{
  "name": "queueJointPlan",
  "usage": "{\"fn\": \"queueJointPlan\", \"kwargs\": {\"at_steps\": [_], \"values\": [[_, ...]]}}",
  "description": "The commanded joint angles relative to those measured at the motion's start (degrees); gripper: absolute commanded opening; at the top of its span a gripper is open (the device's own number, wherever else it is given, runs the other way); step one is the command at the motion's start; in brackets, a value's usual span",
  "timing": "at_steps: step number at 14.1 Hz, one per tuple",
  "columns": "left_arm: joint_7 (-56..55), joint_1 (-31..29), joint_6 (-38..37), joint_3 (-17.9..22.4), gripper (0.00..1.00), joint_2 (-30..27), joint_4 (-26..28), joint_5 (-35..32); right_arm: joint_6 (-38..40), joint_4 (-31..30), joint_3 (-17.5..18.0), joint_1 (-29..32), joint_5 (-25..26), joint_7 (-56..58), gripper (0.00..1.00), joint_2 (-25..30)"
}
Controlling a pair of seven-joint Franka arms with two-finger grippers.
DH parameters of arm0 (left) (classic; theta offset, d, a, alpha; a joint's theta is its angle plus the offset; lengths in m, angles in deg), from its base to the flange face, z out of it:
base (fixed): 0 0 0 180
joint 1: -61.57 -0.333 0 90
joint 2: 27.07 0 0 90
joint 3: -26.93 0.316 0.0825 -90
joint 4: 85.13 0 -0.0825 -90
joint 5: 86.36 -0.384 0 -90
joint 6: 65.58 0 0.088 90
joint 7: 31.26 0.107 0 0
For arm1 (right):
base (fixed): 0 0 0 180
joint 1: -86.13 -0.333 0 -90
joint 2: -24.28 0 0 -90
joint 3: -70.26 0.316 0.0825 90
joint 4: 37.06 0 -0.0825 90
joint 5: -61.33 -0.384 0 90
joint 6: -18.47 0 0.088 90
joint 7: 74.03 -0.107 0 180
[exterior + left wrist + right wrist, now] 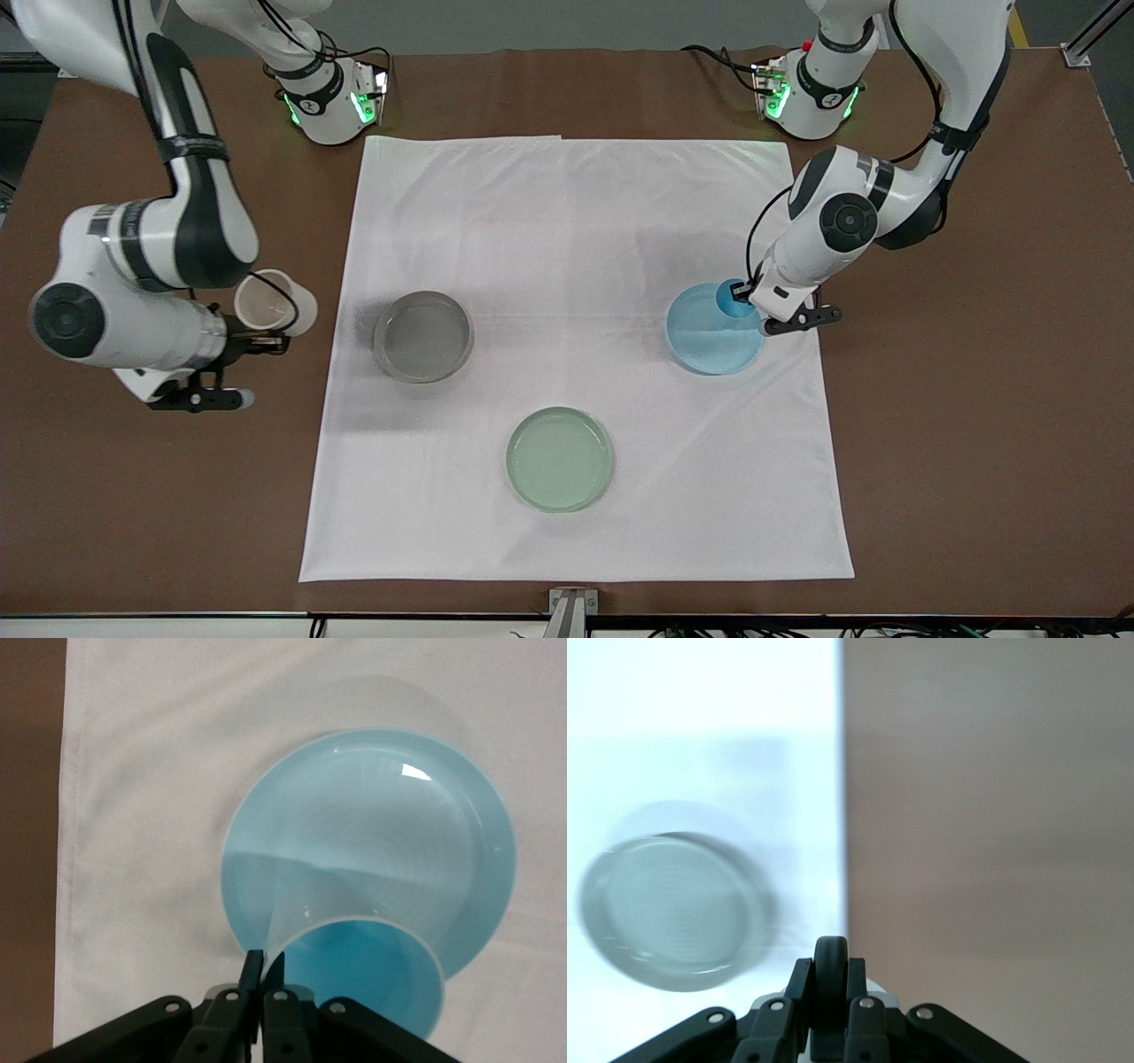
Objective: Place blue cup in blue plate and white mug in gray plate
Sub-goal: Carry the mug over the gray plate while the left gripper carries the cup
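Note:
My left gripper [741, 298] is shut on the rim of the blue cup [732, 296] and holds it over the edge of the blue plate [713, 341]. In the left wrist view the fingertips [255, 966] pinch the cup's wall [363, 979] above the plate [381, 824]. My right gripper [266, 341] is shut on the black handle of the white mug [273, 301]. It holds the mug tilted over the brown table beside the cloth. The gray plate [423, 337] lies on the cloth beside the mug, toward the table's middle. It also shows in the right wrist view [669, 912], with the handle [830, 970] between the fingers.
A pale green plate [560, 458] lies on the white cloth [576, 221], nearer to the front camera than the other two plates. The cloth covers the middle of the brown table [974, 399].

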Motion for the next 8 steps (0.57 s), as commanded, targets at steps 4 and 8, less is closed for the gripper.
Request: {"fn": "queueJointPlan", "kwargs": {"at_steps": [4,8], "values": [[-2.21,0.74,3.82,-0.19,0.00,1.61,0.45,-0.67,-9.10,-1.66,-0.59,-10.11,-0.38,-9.76,0.04,-3.03],[-2.38,0.65,4.71,-0.19,0.00,2.59,0.27,-0.67,-15.61,-3.77,-0.50,-11.87,-3.29,-9.76,0.05,-5.93]]}}
